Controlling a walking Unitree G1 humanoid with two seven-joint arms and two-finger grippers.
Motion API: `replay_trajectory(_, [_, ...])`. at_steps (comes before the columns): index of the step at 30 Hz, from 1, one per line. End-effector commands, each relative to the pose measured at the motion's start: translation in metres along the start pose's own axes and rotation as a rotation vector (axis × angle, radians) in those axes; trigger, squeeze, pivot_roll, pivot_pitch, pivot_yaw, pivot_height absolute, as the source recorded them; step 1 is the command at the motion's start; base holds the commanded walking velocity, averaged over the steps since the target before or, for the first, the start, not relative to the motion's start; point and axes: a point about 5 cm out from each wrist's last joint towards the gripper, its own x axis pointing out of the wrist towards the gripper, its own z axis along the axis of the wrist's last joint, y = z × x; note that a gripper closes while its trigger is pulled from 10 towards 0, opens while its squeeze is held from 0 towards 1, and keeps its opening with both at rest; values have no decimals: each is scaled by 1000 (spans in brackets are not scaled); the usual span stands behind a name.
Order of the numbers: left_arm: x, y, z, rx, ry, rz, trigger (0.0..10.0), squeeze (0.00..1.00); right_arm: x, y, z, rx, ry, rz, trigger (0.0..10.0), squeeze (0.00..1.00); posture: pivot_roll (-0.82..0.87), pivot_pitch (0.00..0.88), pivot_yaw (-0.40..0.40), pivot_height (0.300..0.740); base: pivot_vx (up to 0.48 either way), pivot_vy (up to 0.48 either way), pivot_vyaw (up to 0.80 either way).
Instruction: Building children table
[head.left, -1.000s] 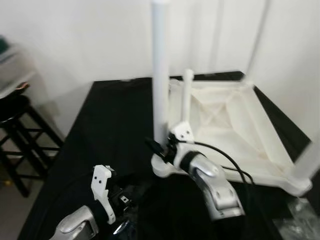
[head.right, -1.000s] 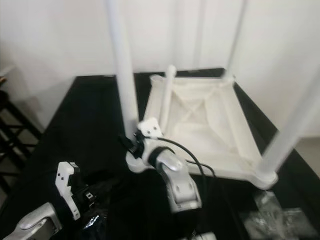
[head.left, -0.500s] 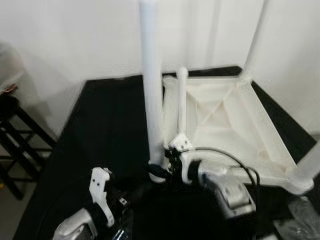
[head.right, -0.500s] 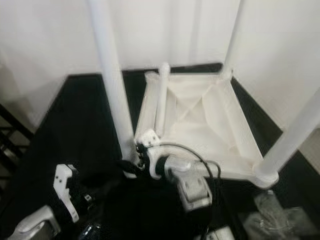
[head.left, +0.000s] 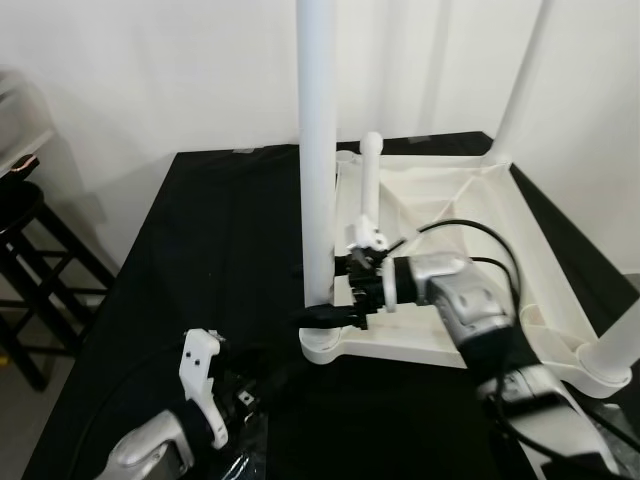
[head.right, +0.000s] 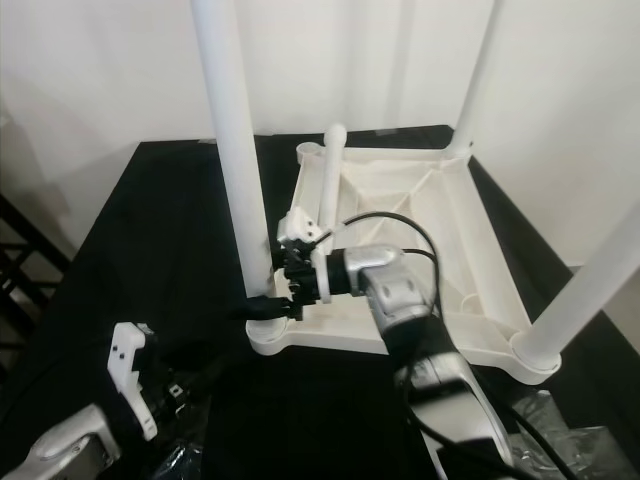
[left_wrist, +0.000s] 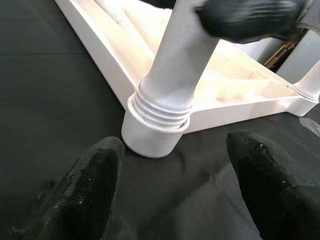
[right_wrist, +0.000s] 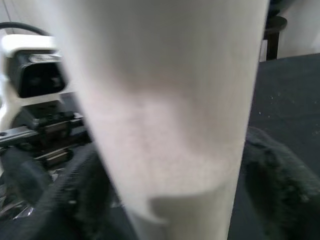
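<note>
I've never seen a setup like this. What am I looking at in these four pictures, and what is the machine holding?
It is a humanoid robot building a child's table. The two wide pictures come from cameras in its head, looking down at a black surface. There the white tabletop lies upside down, legs pointing up. The other two pictures come from cameras on its wrists. The right pincer, two black fingers on a silver arm, is closed around the near leg just above its socket; its wrist picture shows that leg very close up. The left pincer is open, holding nothing, and its camera looks at the same leg's threaded base. A dark stool stands at the left.
</note>
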Motion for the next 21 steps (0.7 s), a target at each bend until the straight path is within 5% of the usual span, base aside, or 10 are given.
replay_trajectory(1, [-1, 1, -2, 3, 9, 10, 10000, 0, 3, -2, -4, 12, 5, -4, 0, 0, 31, 5, 30, 740, 0, 0, 0])
replay_trajectory(12, [-2, 0, -2, 0, 7, 7, 10000, 0, -12, -2, -19, 51, -40, -127, 0, 0, 18, 18, 35, 740, 0, 0, 0])
replay_trajectory(15, [-3, -2, -2, -1, 7, 5, 10000, 0, -17, -8, -32, 126, -61, -477, 0, 0, 21, 22, 28, 740, 0, 0, 0])
replay_trajectory(16, [-4, -1, -1, -1, 7, 6, 10000, 0, -12, 3, -55, 253, -26, -766, 0, 0, -1, 38, 30, 740, 0, 0, 0])
replay_trajectory(17, [-5, -1, -1, -1, 7, 5, 10000, 0, -5, 25, -72, 275, 4, -857, 0, 0, 0, 42, 34, 740, 0, 0, 0])
replay_trajectory(18, [-5, -1, -1, -1, 7, 5, 10000, 0, -5, 25, -72, 275, 4, -857, 0, 0, 0, 42, 34, 740, 0, 0, 0])
replay_trajectory(20, [-6, 0, 0, -4, 9, 4, 10000, 0, 11, 60, -86, 313, 36, -828, 0, 0, -8, 42, 51, 740, 0, 0, 0])
replay_trajectory(21, [-6, 1, -1, -4, 12, 4, 10000, 0, 11, 54, -81, 322, -3, -791, 0, 0, -18, 36, 53, 740, 0, 0, 0])
